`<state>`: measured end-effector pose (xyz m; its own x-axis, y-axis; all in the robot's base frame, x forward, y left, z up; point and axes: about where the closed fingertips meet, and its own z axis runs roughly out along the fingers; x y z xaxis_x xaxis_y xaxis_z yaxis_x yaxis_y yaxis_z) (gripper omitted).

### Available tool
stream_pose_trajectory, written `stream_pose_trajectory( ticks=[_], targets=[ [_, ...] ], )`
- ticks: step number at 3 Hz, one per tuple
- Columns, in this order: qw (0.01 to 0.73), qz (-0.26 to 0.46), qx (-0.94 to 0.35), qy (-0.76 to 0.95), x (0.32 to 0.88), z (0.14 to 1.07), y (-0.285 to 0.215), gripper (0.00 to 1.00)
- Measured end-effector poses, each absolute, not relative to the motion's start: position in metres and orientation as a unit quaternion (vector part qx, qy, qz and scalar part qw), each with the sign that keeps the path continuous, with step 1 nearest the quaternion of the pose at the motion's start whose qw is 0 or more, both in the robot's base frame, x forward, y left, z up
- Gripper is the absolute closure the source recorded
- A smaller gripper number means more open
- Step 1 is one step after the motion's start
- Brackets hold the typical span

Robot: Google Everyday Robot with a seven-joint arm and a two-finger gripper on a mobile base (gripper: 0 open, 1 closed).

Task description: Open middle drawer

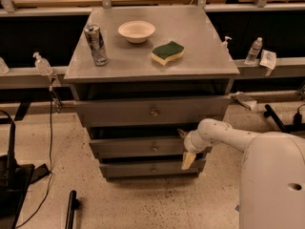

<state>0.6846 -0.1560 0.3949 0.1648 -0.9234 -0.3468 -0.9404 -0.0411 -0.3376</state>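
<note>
The middle drawer (133, 148) is the slim grey front, second of three, with a small round knob (154, 148) at its centre. It stands out a little from the cabinet, like the other two. My gripper (185, 147) is at the right part of this front, right of the knob. One fingertip (181, 133) shows above the front's top edge and a cream fingertip (188, 161) hangs below its lower edge, so the fingers are apart. My white arm (228, 137) reaches in from the right.
The taller top drawer (119, 112) and slimmer bottom drawer (133, 169) flank it. On the cabinet top stand a can (96, 44), a bowl (137, 31) and a green-yellow sponge (167, 52). Bottles (255, 50) stand on side rails. Black gear (9, 185) sits on the floor at left.
</note>
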Motion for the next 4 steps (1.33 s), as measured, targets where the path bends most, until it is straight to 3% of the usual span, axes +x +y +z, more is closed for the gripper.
stream_pose_trajectory(
  ticks=[4],
  targets=[
    [0.245, 0.056, -0.723, 0.643, 0.597, 0.435, -0.141, 0.00]
  ],
)
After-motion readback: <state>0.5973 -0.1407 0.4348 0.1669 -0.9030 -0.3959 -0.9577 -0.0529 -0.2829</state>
